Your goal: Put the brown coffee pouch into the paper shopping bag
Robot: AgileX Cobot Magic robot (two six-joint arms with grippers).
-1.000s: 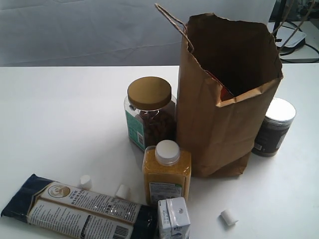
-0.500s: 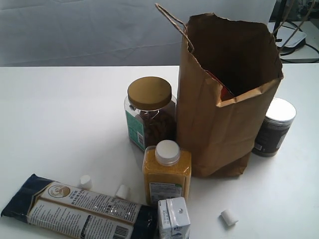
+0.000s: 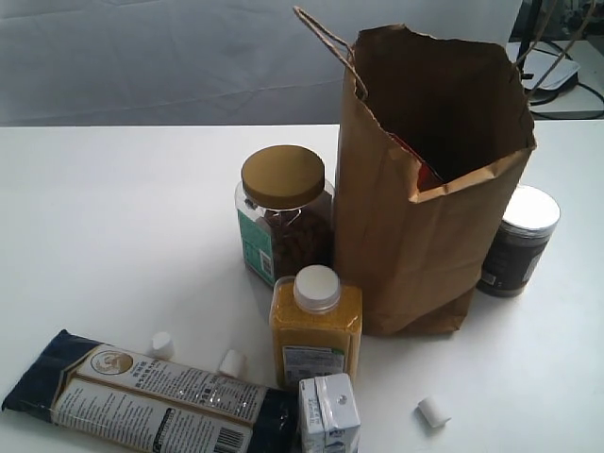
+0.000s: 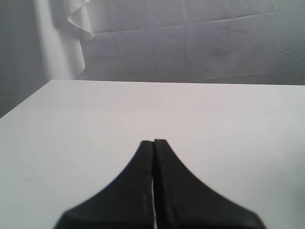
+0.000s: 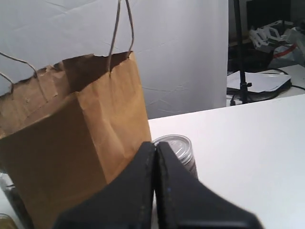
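Looking across the white table [image 3: 113, 217], we find the paper shopping bag [image 3: 415, 245] standing upright with its jagged mouth open. Down inside that mouth, just behind the front edge, we make out a sliver of orange-red that we take for the label of the brown coffee pouch [image 3: 427, 175]. The rest of it is hidden by the bag's wall, so we cannot tell how it sits. A gold-lidded jar [image 3: 283, 222] stands just beside the bag on its left, a white-capped bottle of yellow grains [image 3: 315, 326] stands in front of that jar, and a silver-lidded dark jar [image 3: 517, 241] is close by the bag's right side. Along the near edge lie a long dark-blue packet [image 3: 151, 401] and a small carton [image 3: 328, 415], with three small white pieces [image 3: 162, 344] scattered about. Our left gripper [image 4: 153, 141] has its jaws pressed together, gripping nothing, over bare table. Our right gripper [image 5: 156, 143] is likewise closed tight and empty, near the bag and the silver-lidded dark jar
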